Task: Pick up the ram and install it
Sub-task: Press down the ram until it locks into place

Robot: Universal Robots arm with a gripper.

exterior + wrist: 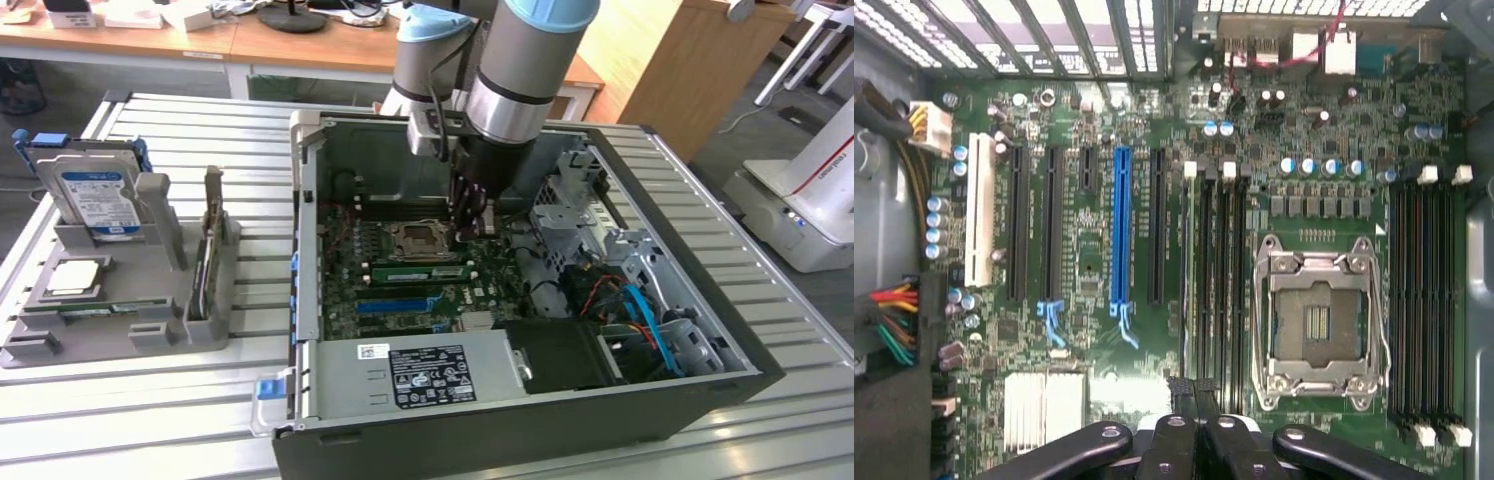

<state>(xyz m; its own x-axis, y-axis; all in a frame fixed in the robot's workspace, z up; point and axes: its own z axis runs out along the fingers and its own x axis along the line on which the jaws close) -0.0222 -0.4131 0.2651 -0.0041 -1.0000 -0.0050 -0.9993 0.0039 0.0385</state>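
Looking into the open computer case (534, 420) from the exterior view, you find the arm reaching straight down with the gripper (477, 228) over the motherboard (400, 300), just beside the empty processor socket (424, 240). Its fingers are pressed together, and nothing can be made out between them. The ram (420, 271) lies as a slim green strip in a memory slot next to the socket, on the side facing the power supply (427, 375), with the fingertips just above its far end.

For writing, you get little. The power supply carries a black-and-white label (430, 378) and a small white sticker (374, 351), both too fine to read. The hard drive (96, 200) standing in the grey tray (200, 330) on the exterior view's left has a blue-and-white label, also illegible. A silver processor chip (74, 278) lies flat in front of the drive.

The wrist view gives you what the arm hides outside. You see the gripper (1194, 395) from above, closed over the end of the four-slot memory bank beside the socket (1316, 325). The ram (1188, 280) shows as a thin pale-green edge in the slot of that bank farthest from the socket. You also see a long blue expansion slot (1120, 230), a white one (979, 210) and a second bank of black memory slots (1424, 300) on the socket's other side — of which the blue one reads clearly from outside too. The tray and the slatted table (134, 420) appear in the exterior view.
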